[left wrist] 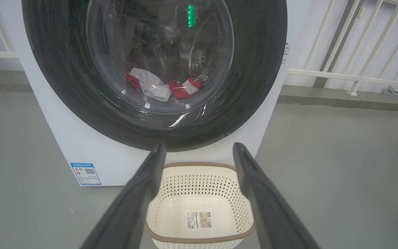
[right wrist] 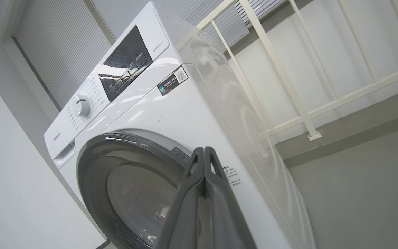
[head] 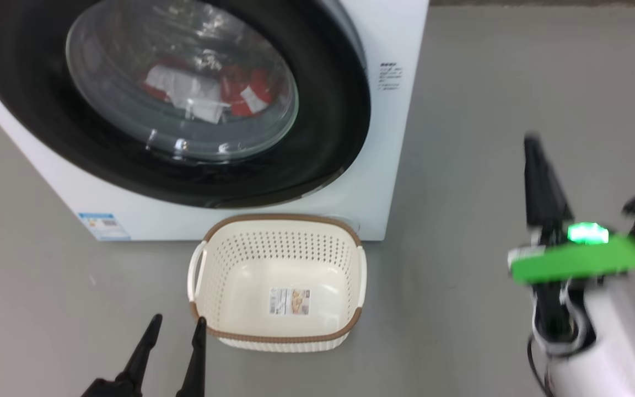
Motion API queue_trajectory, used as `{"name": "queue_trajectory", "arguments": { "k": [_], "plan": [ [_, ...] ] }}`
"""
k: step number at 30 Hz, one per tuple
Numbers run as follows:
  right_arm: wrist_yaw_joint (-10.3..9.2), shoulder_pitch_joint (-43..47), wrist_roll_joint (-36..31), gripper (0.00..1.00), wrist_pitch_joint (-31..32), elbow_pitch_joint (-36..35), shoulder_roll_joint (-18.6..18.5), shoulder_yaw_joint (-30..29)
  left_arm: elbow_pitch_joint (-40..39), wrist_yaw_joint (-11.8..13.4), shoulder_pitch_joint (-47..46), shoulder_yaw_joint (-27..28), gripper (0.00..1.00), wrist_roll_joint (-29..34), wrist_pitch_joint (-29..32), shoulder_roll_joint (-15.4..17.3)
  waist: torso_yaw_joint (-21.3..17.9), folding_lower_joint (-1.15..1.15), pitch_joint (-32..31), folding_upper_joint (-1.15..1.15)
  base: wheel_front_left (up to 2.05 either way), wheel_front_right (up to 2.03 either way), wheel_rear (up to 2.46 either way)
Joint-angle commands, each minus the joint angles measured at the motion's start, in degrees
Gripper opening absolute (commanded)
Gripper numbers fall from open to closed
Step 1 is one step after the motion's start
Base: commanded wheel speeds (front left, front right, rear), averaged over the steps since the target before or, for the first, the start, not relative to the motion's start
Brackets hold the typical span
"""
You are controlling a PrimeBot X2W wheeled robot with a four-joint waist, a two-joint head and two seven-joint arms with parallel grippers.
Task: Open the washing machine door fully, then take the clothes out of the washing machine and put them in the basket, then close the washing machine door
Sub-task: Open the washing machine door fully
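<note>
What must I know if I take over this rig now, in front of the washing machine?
The left tool is open and empty, low beside the basket.
The right tool is shut and empty, raised to the right of the washing machine.
The washing machine door is closed; the clothes lie inside, behind the glass. The basket is empty, on the floor before the machine.
Done: nothing.
Left: open door, move clothes, close door.

Left gripper [head: 178, 318] low, fingers spread; right gripper [head: 533, 148] held higher, fingers pressed together.
</note>
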Motion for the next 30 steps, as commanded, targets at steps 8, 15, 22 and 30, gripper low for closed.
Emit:
{"name": "queue_trajectory", "arguments": {
  "k": [8, 15, 22, 30],
  "plan": [
    [0.03, -15.7, 9.9, 0.0, -0.4, 1.9, -3.9, 4.4, -0.7, -0.4, -5.0, 0.3, 1.0, -1.3, -0.6, 0.6, 4.5, 0.0, 5.4, 0.0, 0.0, 0.0, 0.0],
    [0.03, -26.1, 20.9, 0.0, 4.7, 9.3, -9.3, 8.4, 0.1, -0.8, -7.5, -0.6, 1.0, -2.3, -0.6, 0.6, 7.4, 0.0, 8.7, 0.0, 0.0, 0.0, 0.0],
    [0.03, -34.2, 30.4, 0.0, 13.7, 15.8, -12.1, 10.7, 1.0, -1.0, -9.6, -1.6, 1.0, -3.1, -0.6, 0.6, 9.5, 0.0, 11.4, 0.0, 0.0, 0.0, 0.0],
    [0.03, -41.0, 40.0, 0.0, 26.3, 23.4, -12.5, 11.2, 1.8, -1.2, -11.3, -2.2, 1.0, -3.8, -0.6, 0.6, 10.9, 0.0, 13.6, 0.0, 0.0, 0.0, 0.0]
  ]
}}
